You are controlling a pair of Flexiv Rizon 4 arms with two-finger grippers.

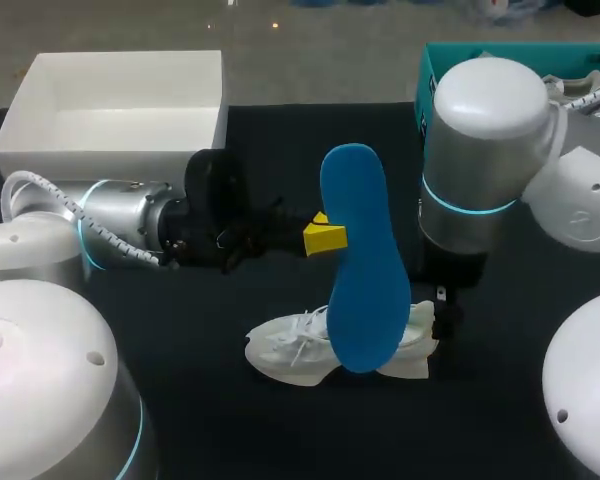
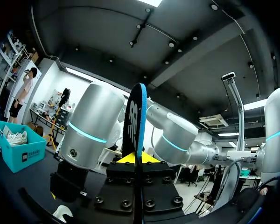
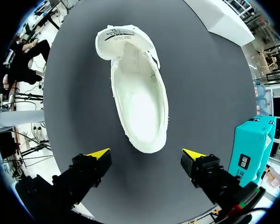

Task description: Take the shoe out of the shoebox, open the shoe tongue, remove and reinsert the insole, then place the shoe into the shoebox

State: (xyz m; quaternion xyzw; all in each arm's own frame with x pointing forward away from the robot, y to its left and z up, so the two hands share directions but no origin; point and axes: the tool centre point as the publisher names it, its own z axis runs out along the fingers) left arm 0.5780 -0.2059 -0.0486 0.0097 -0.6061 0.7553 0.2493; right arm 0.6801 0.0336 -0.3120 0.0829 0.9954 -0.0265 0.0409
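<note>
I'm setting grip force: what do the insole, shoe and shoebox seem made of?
The insole is probably foam with a matte blue face; it shows as a thin sheet edge-on in the left wrist view. The shoe seems soft white fabric, matte, with laces and an uneven, floppy-looking collar edge. The shoebox is likely white cardboard, smooth, with thin straight walls.

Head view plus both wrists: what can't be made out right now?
Head view: the insole covers the middle of the shoe; the right arm partly hides the right tool.
Left wrist view: the insole is edge-on, so its faces are unseen; it covers a thin strip of the left tool.
Right wrist view: the shoe's underside faces down, unseen.
</note>
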